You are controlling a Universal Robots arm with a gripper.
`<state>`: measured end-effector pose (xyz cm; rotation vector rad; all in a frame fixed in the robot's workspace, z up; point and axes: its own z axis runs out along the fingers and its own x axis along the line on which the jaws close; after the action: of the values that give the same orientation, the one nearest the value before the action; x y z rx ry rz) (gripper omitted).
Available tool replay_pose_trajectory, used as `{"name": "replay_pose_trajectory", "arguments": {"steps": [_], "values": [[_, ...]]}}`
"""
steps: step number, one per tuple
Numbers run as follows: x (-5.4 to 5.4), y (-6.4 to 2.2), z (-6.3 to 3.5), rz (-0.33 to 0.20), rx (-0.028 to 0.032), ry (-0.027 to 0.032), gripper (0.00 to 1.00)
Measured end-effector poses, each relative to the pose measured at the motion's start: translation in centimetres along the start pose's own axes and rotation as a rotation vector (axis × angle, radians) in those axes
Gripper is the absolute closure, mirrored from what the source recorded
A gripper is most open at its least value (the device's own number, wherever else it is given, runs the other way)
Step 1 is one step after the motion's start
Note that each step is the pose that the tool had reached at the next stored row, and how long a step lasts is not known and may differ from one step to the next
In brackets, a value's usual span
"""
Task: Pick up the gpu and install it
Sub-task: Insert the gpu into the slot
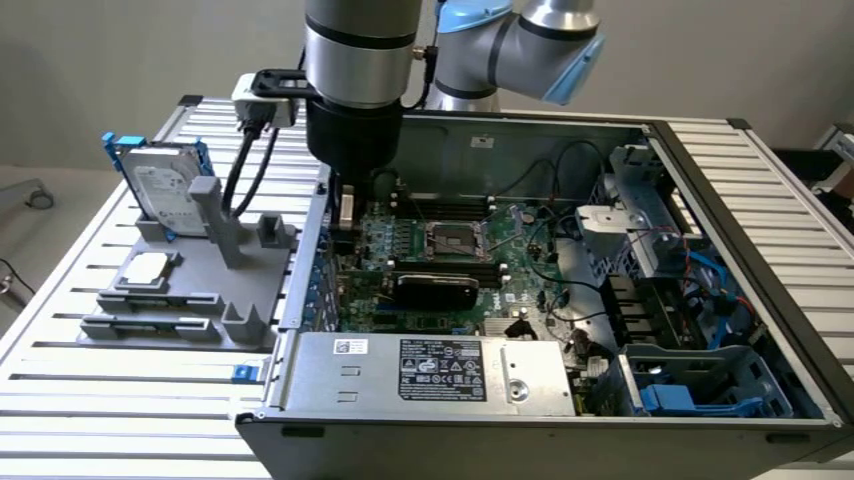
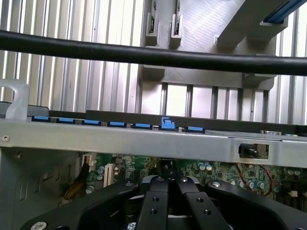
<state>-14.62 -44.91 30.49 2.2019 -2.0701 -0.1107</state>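
Inside the open PC case, gripper hangs over the motherboard near the case's wall on the exterior view's left, fingers pressed together, nothing between them. GPU sits on the board below the CPU socket, black shroud showing. Outside, grey fixture holds a hard drive and a processor chip.

The gpu sits on the motherboard inside the open computer case — the arm just above.
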Motion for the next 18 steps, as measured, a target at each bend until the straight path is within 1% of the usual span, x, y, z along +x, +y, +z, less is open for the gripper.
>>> {"name": "replay_pose_trajectory", "arguments": {"steps": [3, 6, 12, 16, 18], "values": [[-0.08, 0.16, 0.09, 0.000, 0.0001, -0.0001, 0.89], [-0.10, 0.14, 0.09, 0.000, 0.0001, 0.0001, 0.89], [-0.09, -0.12, -0.02, -0.002, 0.0003, 0.0006, 0.89], [-0.09, -0.15, 0.11, -0.007, 0.0035, 0.0032, 0.89], [-0.10, -0.16, 0.25, -0.009, 0.0067, 0.0045, 0.89]]}}
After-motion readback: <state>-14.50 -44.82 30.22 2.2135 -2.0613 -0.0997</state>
